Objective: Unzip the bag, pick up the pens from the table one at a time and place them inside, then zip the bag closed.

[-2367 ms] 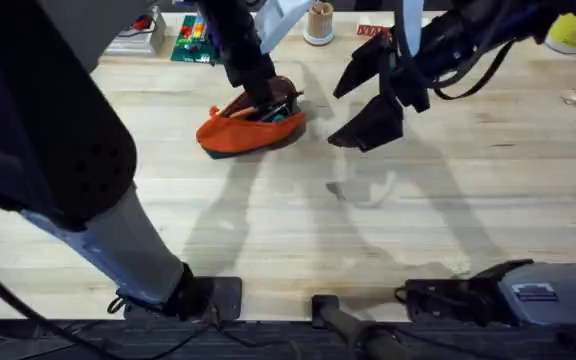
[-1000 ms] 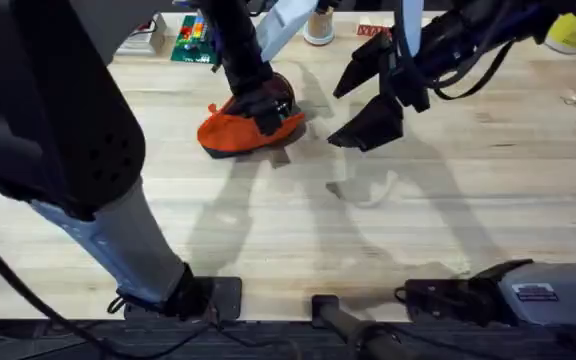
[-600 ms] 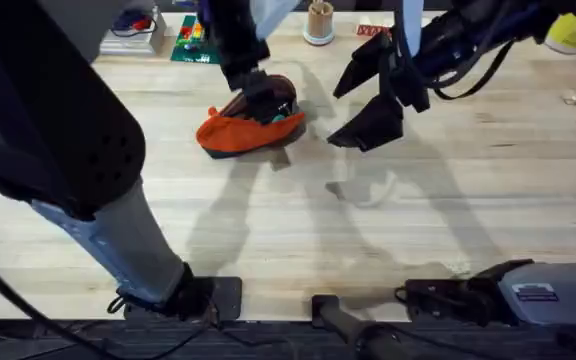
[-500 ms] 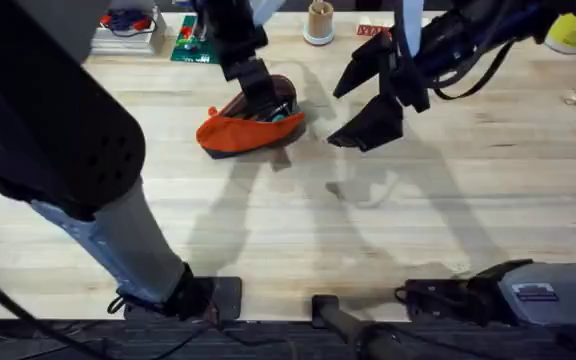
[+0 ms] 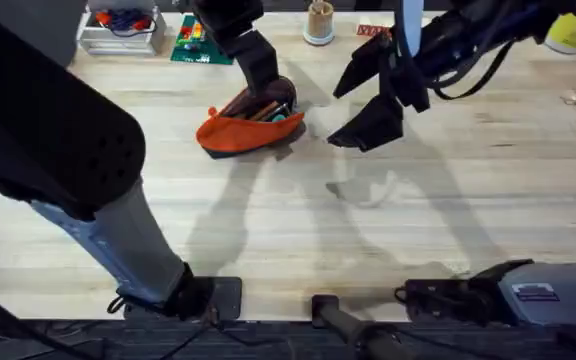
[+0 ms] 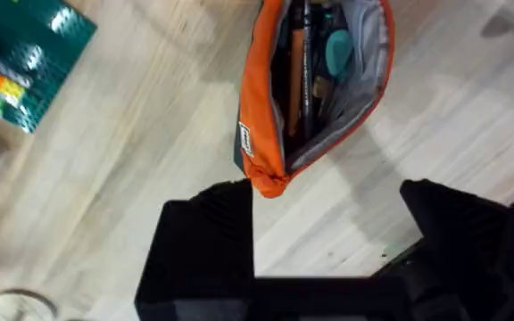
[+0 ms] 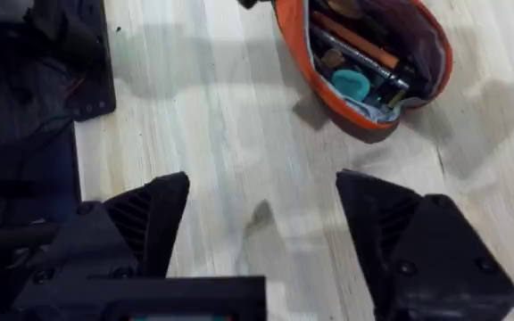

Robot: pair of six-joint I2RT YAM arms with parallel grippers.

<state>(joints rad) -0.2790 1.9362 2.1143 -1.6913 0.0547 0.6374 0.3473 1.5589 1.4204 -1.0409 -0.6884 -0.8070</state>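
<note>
Both pens (image 6: pixel 298 67) are lying inside the gaping orange pouch (image 5: pixel 248 125); zipping it closed is next. Both grippers' jaws are hanging wide, empty.

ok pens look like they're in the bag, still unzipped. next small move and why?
Probably bring the left gripper back down to the bag to find the zipper pull: both pens lie inside, the mouth gapes, and both grippers are open and empty.

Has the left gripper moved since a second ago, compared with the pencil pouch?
Yes. The left gripper has pulled up and back from the middle of the orange pencil pouch toward the table's far edge; it now hangs open above the pouch's far end.
</note>
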